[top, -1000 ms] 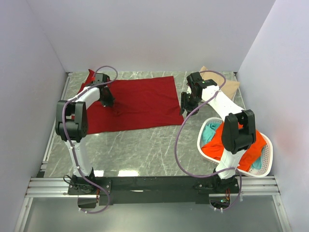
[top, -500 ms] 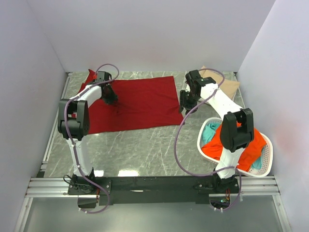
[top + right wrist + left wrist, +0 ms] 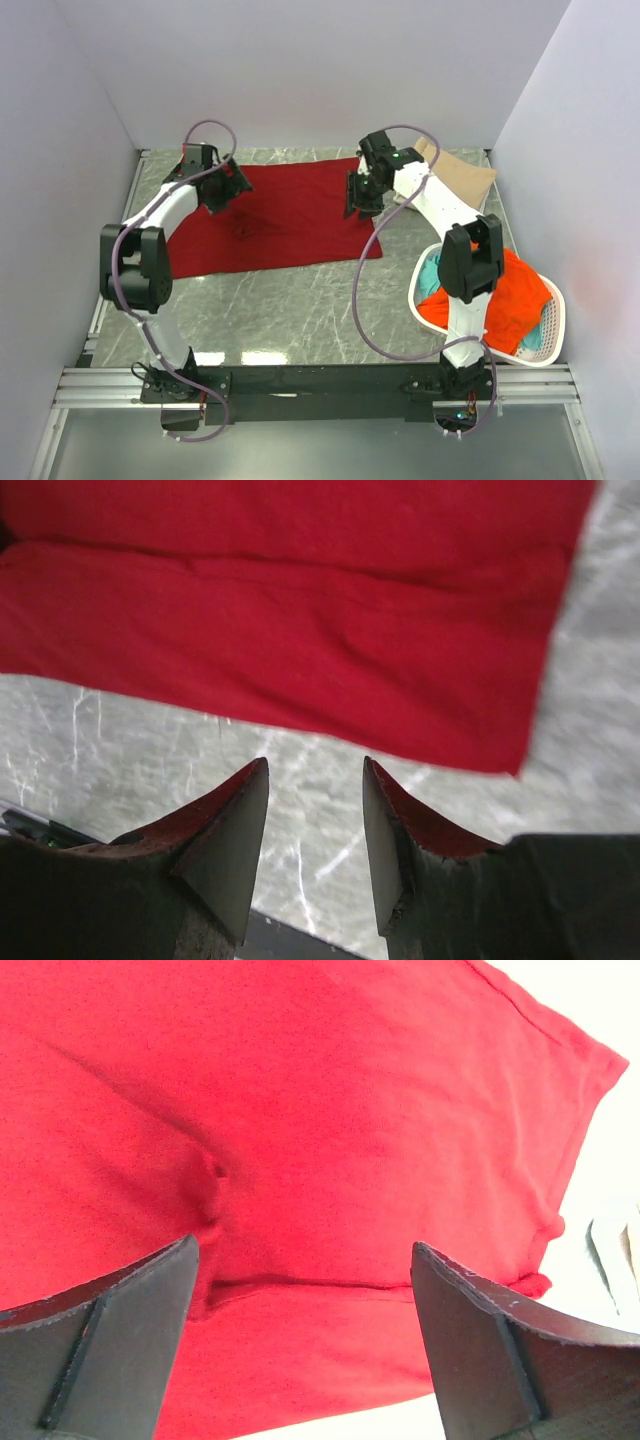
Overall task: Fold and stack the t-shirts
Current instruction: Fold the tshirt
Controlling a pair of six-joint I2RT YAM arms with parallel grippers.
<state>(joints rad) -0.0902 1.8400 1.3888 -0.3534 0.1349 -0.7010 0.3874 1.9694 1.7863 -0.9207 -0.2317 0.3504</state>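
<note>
A dark red t-shirt (image 3: 275, 215) lies spread flat on the marble table, and it fills the left wrist view (image 3: 330, 1110). My left gripper (image 3: 236, 190) hovers over its far left part, fingers wide open with nothing between them (image 3: 305, 1260). My right gripper (image 3: 359, 205) hangs over the shirt's right edge, open and empty; its wrist view (image 3: 315, 770) shows bare marble between the tips and red cloth (image 3: 300, 620) just beyond. A tan t-shirt (image 3: 468, 176) lies folded at the back right. Orange-red (image 3: 510, 305) and teal (image 3: 431, 273) t-shirts sit in the basket.
A white oval laundry basket (image 3: 553, 335) stands at the near right beside the right arm's base. White walls close the table at the back and both sides. Bare marble (image 3: 300, 310) stretches between the red shirt and the arm bases.
My left gripper has opened, let go of the red shirt and risen almost straight up. My right gripper has moved left and further back, over the shirt's right edge.
</note>
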